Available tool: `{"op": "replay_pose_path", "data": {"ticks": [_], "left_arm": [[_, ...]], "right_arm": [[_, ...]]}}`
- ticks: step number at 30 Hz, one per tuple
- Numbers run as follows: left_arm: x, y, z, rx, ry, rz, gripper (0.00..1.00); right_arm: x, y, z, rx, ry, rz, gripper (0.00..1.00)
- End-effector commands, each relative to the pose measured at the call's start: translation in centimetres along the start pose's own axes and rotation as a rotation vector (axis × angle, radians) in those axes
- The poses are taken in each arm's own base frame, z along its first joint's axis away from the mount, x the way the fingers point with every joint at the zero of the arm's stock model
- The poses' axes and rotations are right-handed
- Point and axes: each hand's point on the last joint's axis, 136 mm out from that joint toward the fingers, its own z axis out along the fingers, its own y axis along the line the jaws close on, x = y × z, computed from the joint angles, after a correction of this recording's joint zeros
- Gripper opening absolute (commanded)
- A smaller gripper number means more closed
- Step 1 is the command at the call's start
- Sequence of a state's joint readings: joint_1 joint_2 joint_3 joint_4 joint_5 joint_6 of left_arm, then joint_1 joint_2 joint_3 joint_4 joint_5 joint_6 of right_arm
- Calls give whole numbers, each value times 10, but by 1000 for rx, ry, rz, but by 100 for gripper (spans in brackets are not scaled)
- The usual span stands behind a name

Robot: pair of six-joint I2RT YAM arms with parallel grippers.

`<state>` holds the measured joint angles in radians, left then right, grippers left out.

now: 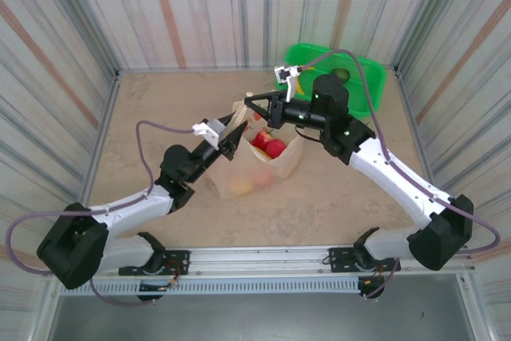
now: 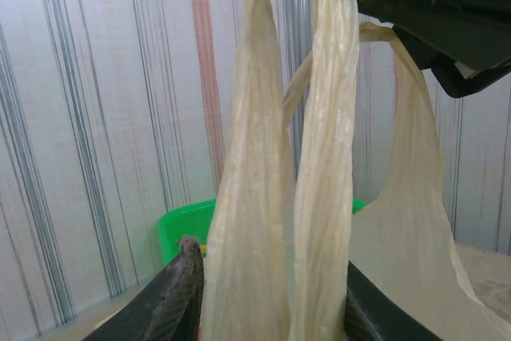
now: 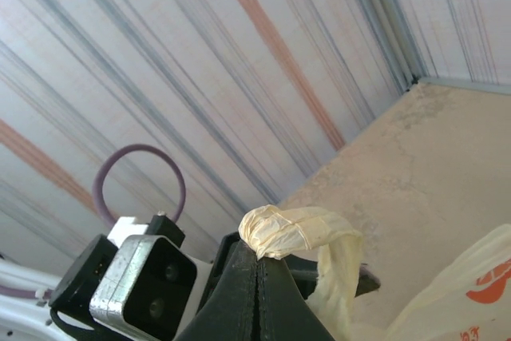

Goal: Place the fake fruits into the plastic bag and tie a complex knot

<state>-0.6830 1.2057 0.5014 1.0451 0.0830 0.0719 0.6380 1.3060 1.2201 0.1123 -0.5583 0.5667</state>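
Translucent pale-yellow crinkly plastic bag (image 1: 289, 161) stands mid-table, its two loop handles (image 2: 323, 157) held up. Right gripper (image 3: 257, 255) is fully closed, pinching a twisted handle end; left gripper (image 2: 267, 281), jaws about half closed, is closing around both strands. Two red glossy fruits (image 1: 270, 146) show inside the bag; one dark green avocado (image 1: 341, 75) lies in a green plastic basket (image 1: 375, 77)

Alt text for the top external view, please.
The right gripper holds up a pale plastic bag by its handles at mid-table; the left gripper flanks them. The bag holds red fruits; a green basket sits far right.
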Motion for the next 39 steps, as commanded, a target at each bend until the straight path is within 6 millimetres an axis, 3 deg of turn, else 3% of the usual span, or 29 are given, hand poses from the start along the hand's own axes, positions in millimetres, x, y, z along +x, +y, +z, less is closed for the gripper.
{"op": "replay_pose_path", "data": {"ticks": [1, 10, 16, 21, 22, 24, 26, 32, 34, 39], "left_arm": [[8, 2, 1, -19, 13, -10, 36], [12, -10, 8, 57, 20, -36, 27], [12, -12, 11, 69, 32, -27, 0], [8, -13, 9, 89, 46, -11, 0], [9, -11, 9, 85, 59, -9, 0], [10, -4, 6, 79, 86, -21, 0], [8, 7, 2, 75, 101, -52, 0], [0, 31, -5, 120, 216, -83, 0], [4, 41, -6, 114, 248, -95, 0], [9, 60, 0, 139, 263, -150, 0]], "right_arm": [[-18, 19, -10, -80, -68, 18, 0], [-16, 16, -15, -84, -74, 33, 0], [-13, 9, -16, -81, -65, 46, 0], [-15, 0, -21, -52, -64, 43, 0], [-15, 1, -22, -49, -53, 27, 3], [-18, 9, -24, -40, -14, -29, 46], [-22, 22, -31, -35, 12, -108, 59], [-36, 53, -75, -2, 5, -359, 54], [-35, 51, -88, 39, -17, -426, 54], [-28, 26, -116, 179, -59, -525, 64]]}}
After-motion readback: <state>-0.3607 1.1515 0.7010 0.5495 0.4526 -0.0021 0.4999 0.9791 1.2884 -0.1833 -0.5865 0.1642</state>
